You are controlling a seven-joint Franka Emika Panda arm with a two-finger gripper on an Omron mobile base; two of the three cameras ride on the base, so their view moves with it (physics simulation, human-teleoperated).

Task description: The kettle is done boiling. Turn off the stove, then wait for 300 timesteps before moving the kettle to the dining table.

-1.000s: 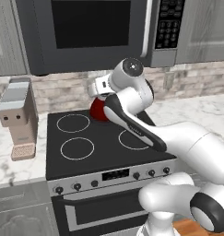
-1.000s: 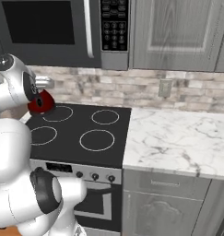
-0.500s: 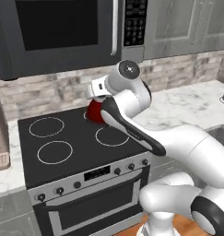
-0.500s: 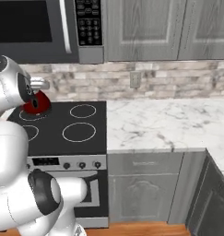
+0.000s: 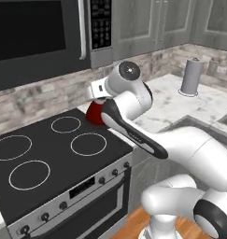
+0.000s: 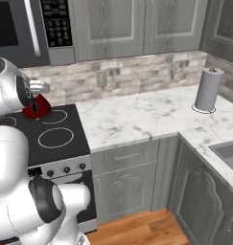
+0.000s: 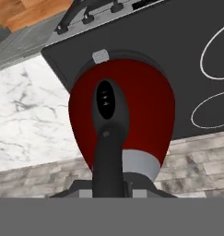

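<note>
Kettle (image 7: 127,115) hangs in our gripper (image 5: 97,90), the jaws drawn in narrow on its dark handle (image 7: 109,138), which runs straight out ahead of them in the hand view. The red body sits just below and beyond the jaws, lifted off the stove (image 5: 45,158) near its back right corner, where glass meets the marble counter (image 6: 151,115).

We judge the carry is under way, and the dining table is nowhere among these pictures, so a long haul may remain. What worries us:

- The grip is on a thin loop, so the body can swing under the jaws if the base turns sharply, and it may work loose.
- The arm is folded close, the kettle just beside our own upper link; a careless swing could knock it against us.
- The paper towel roll (image 6: 207,90) stands well off to the jaws' right on the counter; a low, wide sweep that way could topple it.
</note>
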